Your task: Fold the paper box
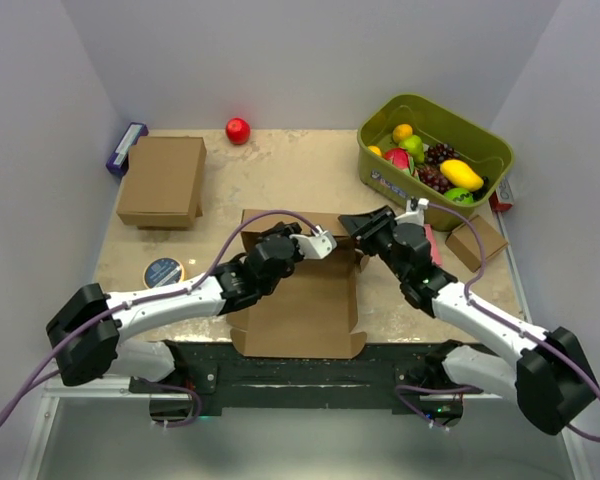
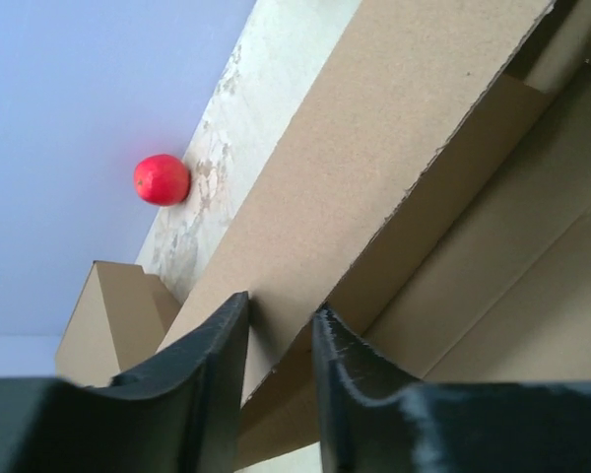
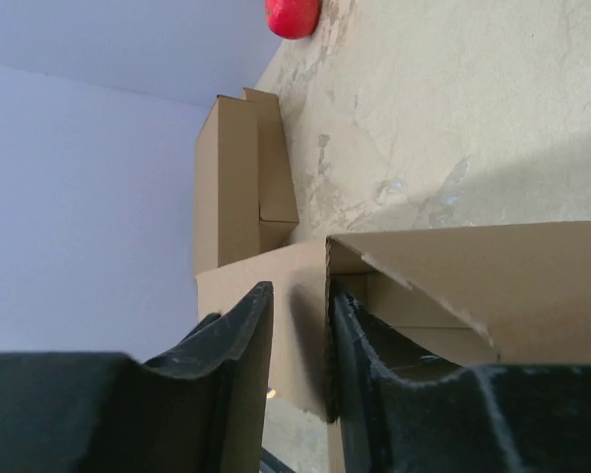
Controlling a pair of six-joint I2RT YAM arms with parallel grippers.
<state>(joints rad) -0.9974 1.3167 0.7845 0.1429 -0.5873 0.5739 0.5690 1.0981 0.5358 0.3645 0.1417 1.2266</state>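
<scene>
Paper box of plain brown corrugated cardboard [image 1: 305, 310] lies in the middle of the pale, mottled surface [image 1: 280, 170] at the near edge. It is mostly a flat sheet, with its far wall standing up. From above, the white left arm [image 1: 170, 295] and the white right arm [image 1: 480, 320] reach in over it, their dark ends close together at that far wall. A closed brown cardboard box [image 1: 162, 180] sits far left, with a flat dark blue object [image 1: 126, 148] just beside it by the wall and a round dark tin with a blue lid [image 1: 164, 271] nearer. A small red ball [image 1: 238, 130] rests at the far edge. Far right stands an olive-green plastic tub [image 1: 458, 113] filled with toy fruit, and a small brown cardboard cube [image 1: 475, 243] lies near it.

In the left wrist view, the dark, curved left fingers [image 2: 212, 384] stand narrow, closing on an upright flap of the paper box that runs between them. Beyond are the red ball [image 2: 162, 179] and the closed box [image 2: 108, 315].

In the right wrist view, the right fingers [image 3: 227, 374] are likewise narrow, on either side of a cardboard panel at the box's corner. The closed box [image 3: 241, 187] and the red ball [image 3: 294, 15] lie farther off.
</scene>
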